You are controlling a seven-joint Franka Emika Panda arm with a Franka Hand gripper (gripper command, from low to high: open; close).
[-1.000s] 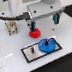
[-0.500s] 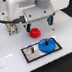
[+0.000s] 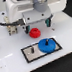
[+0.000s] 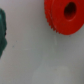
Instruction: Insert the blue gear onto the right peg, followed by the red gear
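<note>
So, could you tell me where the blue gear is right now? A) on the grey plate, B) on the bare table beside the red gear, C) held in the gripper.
A: the blue gear lies on the grey plate, at its end toward the exterior view's right, while the red gear rests on the table.

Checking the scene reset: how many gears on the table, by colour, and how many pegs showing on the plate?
Blue gear: 1, lying on the plate at the exterior view's right end
Red gear: 1, on the table behind the plate
Pegs showing: 2
Total: 2 gears, 2 pegs
</note>
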